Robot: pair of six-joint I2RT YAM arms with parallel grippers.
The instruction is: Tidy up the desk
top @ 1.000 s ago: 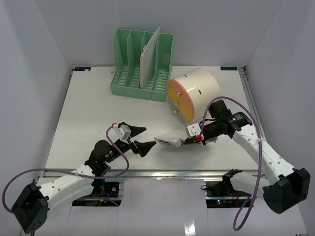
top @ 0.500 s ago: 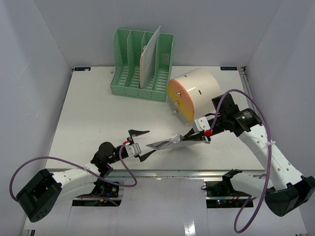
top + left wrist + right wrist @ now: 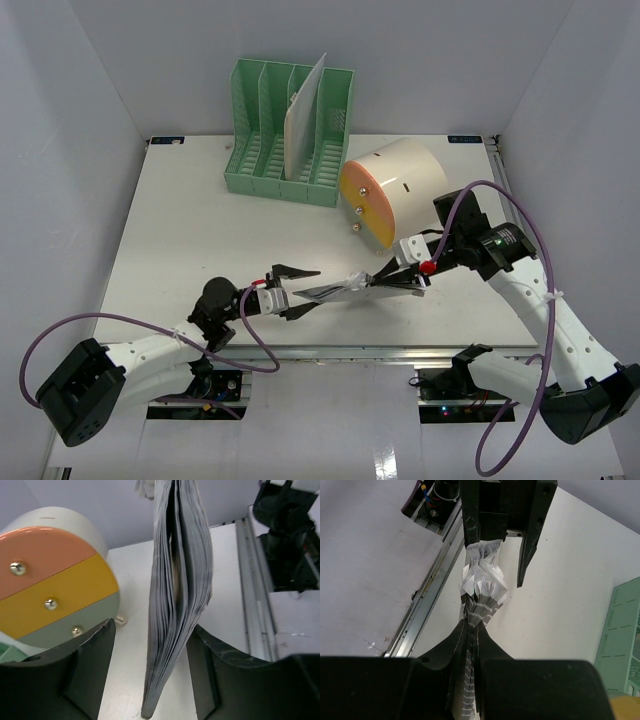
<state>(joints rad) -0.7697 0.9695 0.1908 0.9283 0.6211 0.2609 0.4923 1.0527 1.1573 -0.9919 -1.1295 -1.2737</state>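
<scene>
Left fingers (image 3: pixel 297 270) edged forward since half a second ago; now wide open, astride booklet (image 3: pixel 335 291) tip. Right fingers (image 3: pixel 397 283) clamped tight on far end.

Desk (image 3: pixel 180 230) matt white w/ metal rail (image 3: pixel 350 350); booklet (image 3: pixel 175 590) thin paper, prob. glossy; rack (image 3: pixel 270 170) green plastic.

Robot lab cell: plain white walls (image 3: pixel 70 150) around a white desk (image 3: pixel 180 230), metal rail (image 3: pixel 350 351), purple cables (image 3: pixel 490 183).

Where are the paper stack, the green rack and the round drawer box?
paper stack (image 3: pixel 192 580), left wrist view, page edges
green rack (image 3: pixel 258 165), top view, slotted floor
round drawer box (image 3: pixel 405 170), top view, cream wall
</scene>
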